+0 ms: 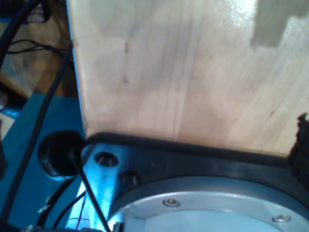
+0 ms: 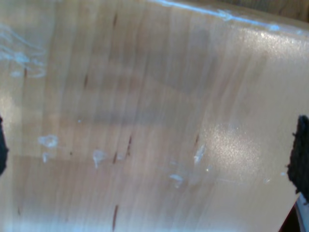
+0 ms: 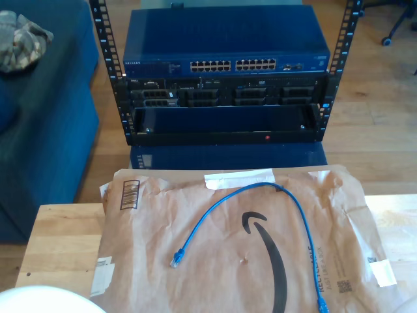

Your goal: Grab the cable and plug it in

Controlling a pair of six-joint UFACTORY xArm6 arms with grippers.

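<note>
In the exterior view the blue cable (image 3: 260,186) lies in an arch on a brown paper mailer (image 3: 150,222) on the wooden table. One plug (image 3: 176,261) rests toward that view's left, the other (image 3: 321,304) near the lower edge. My first gripper (image 1: 152,154) hangs over bare wood beside a metal arm base (image 1: 203,203); a dark fingertip (image 1: 302,150) sits at the frame edge, and nothing lies between the jaws. My second gripper (image 2: 152,154) is open over bare, scuffed wood, with dark fingertips (image 2: 301,154) far apart.
A rack (image 3: 225,98) with a blue network switch (image 3: 228,65) full of ports stands beyond the table. A blue sofa (image 3: 45,124) is at the exterior view's left. Black robot cables (image 1: 38,121) run past the table edge near the arm base.
</note>
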